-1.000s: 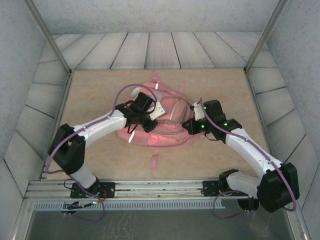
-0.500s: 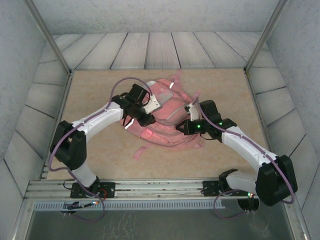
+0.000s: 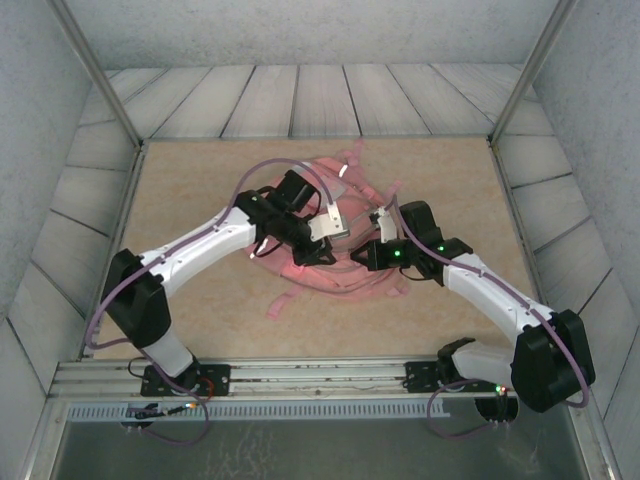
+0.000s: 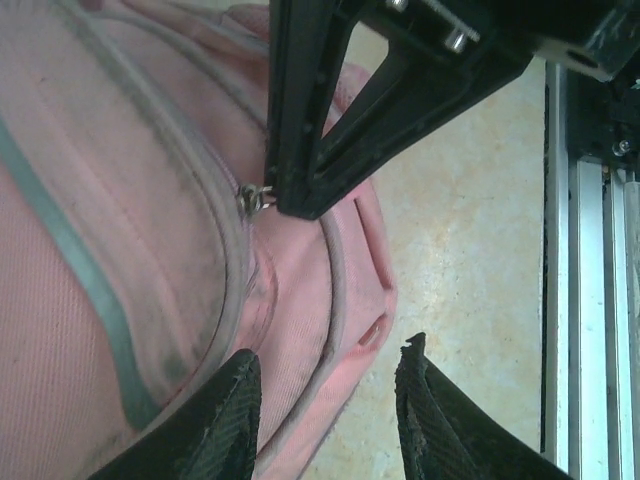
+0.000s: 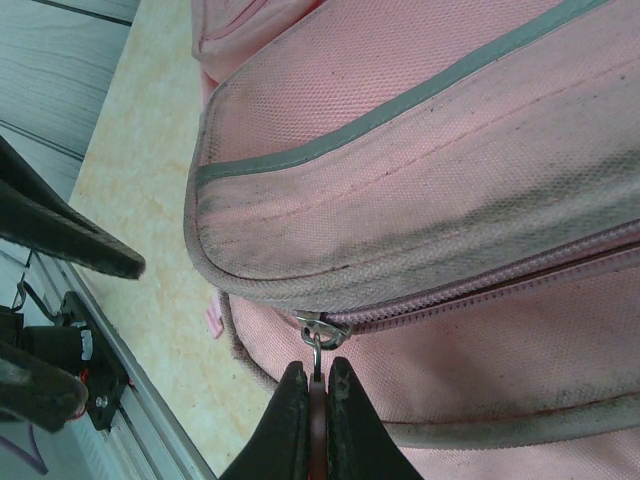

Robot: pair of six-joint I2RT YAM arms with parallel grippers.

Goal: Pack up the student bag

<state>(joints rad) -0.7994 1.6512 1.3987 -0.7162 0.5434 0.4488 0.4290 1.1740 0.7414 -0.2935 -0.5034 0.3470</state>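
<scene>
As viewed from above, centred on table [image 3: 200, 180] between both arms: student bag [image 4: 120, 180], lying flat. Right gripper [image 5: 318, 400]: closed tight, pinching zip pull [image 5: 318, 340] at bag's seam. Left gripper [image 4: 328, 415]: jaws parted partway, clamping nothing, poised over bag's rounded corner, near right gripper.
</scene>
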